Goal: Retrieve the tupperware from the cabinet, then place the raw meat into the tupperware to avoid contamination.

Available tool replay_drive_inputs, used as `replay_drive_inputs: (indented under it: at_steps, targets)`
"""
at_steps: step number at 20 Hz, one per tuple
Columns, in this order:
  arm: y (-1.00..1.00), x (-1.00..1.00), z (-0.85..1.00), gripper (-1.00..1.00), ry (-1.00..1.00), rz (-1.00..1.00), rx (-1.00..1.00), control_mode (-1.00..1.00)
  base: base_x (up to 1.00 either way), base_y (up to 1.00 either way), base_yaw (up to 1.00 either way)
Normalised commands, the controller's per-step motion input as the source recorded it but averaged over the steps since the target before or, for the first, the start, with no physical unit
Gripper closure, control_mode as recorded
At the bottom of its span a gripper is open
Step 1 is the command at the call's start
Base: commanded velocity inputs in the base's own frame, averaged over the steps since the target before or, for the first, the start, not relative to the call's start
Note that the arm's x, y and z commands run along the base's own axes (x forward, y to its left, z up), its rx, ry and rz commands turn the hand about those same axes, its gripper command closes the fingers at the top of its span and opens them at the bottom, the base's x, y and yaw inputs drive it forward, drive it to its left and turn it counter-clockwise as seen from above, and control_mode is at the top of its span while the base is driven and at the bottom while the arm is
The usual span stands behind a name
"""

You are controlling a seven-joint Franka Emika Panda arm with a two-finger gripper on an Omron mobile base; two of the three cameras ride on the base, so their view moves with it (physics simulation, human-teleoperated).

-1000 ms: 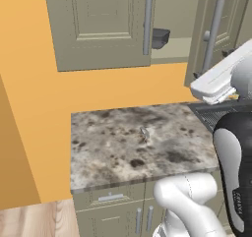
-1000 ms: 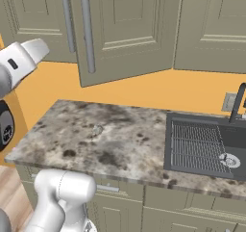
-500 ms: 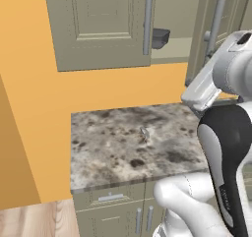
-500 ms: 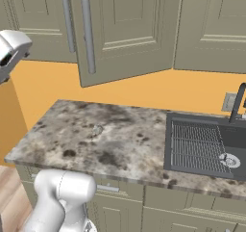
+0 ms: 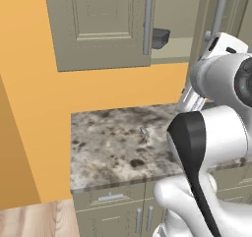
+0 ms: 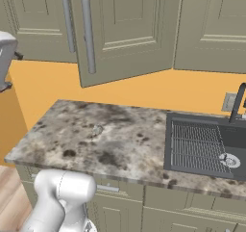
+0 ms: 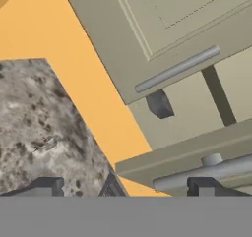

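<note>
Arm has swung up and left since 1 s ago: in left base view its white upper link now rises in front of the cabinet, hiding the right door's lower part. Counter, doors unchanged.

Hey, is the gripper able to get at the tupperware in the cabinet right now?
Probably yes. The cabinet doors stand ajar, leaving the tupperware exposed on the shelf in the gap. The gripper is open and points roughly that way, though the right door's handle sits close.
</note>
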Motion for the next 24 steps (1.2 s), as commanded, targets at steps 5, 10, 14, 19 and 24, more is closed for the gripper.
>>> replay_drive_inputs:
  at_steps: [5, 10, 14, 19, 24]
  targets:
    - [0.0, 0.2, -0.17, -1.0, 0.02, -0.16, -0.2, -1.0, 0.0, 0.0, 0.0]
    - [-0.05, 0.23, -0.02, -1.0, 0.09, -0.16, -0.11, -1.0, 0.0, 0.0, 0.0]
    - [-0.12, 0.2, 0.0, -1.0, 0.07, -0.12, -0.04, -1.0, 0.0, 0.0, 0.0]
    - [-0.14, 0.19, 0.0, -1.0, 0.0, -0.03, 0.0, -1.0, 0.0, 0.0, 0.0]
    - [-0.06, 0.26, -0.1, -1.0, -0.02, 0.0, 0.0, -1.0, 0.0, 0.0, 0.0]
